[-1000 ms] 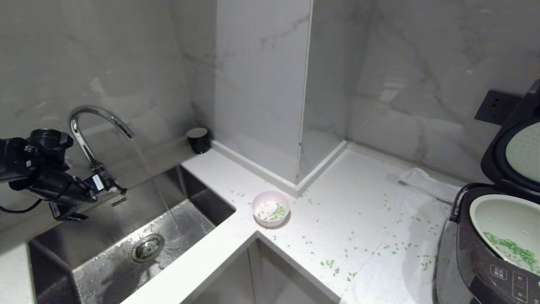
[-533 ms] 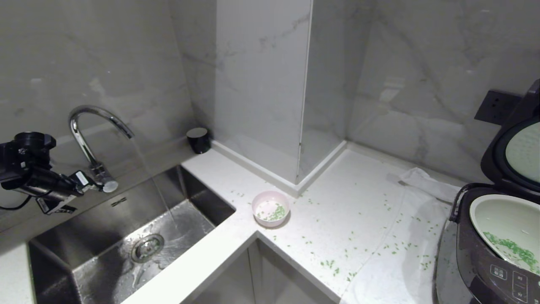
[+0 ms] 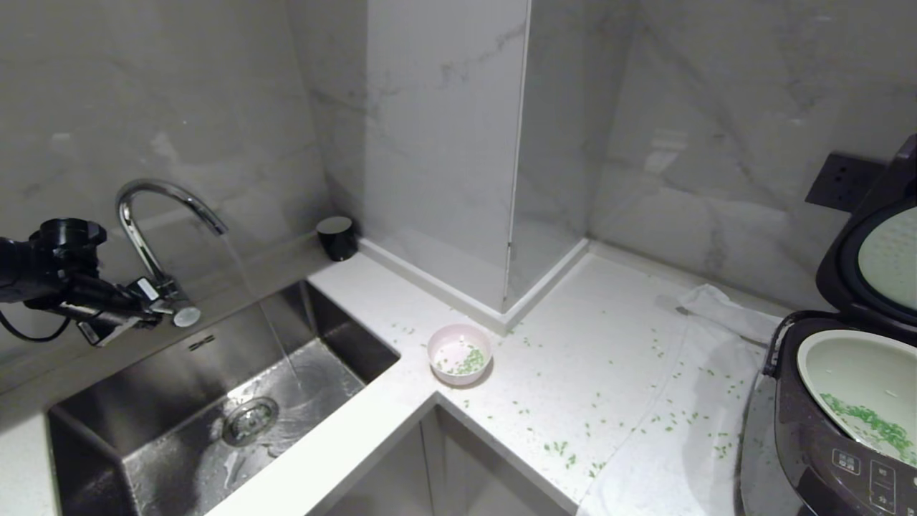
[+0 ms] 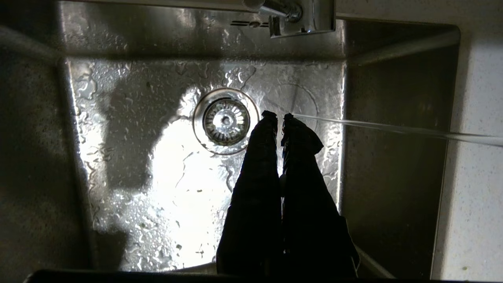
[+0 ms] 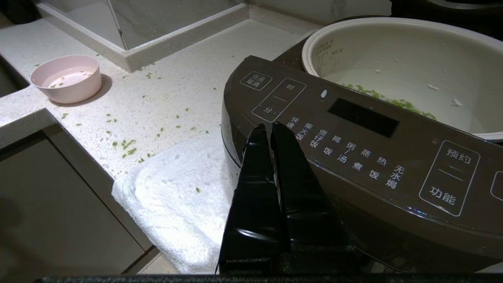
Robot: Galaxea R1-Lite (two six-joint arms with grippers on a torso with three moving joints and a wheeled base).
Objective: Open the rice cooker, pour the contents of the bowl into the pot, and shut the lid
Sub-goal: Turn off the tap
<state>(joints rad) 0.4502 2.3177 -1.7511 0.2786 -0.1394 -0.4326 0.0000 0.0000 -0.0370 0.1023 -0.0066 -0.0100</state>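
In the head view, nearest at about 4 o'clock, stands the rice cooker (image 3: 838, 430), a large dark brown rounded body with a front panel of white Chinese labels and a small dark display. Its lid (image 3: 877, 251) is swung up on the hinge, showing the round pale silvery inner plate. Inside sits the pot (image 3: 860, 383), pale whitish-green and wide, with the contents (image 3: 870, 423), small bright green chopped bits, lying along its near side. The right gripper (image 5: 267, 125) hangs just in front of the cooker's panel, fingers pressed together and holding nothing. A white towel (image 5: 184, 192) lies under and beside the cooker.

Near the middle of the view, on the white countertop (image 3: 573, 344) at the corner by the sink, rests the bowl (image 3: 460, 353), small and round, pink outside and white inside, upright, with a few green bits left in it. More green bits are scattered over the counter between bowl and cooker.

At 8 o'clock is the steel sink (image 3: 215, 416), wet, with a round drain (image 3: 249, 421). The left gripper (image 4: 278, 117) is above the basin at 9 o'clock, fingers closed together on nothing, close beside the faucet (image 3: 154, 222). Water runs from the spout in a thin stream.

Farthest, at 11 o'clock, a small black cup (image 3: 337, 237) stands against the marble wall.
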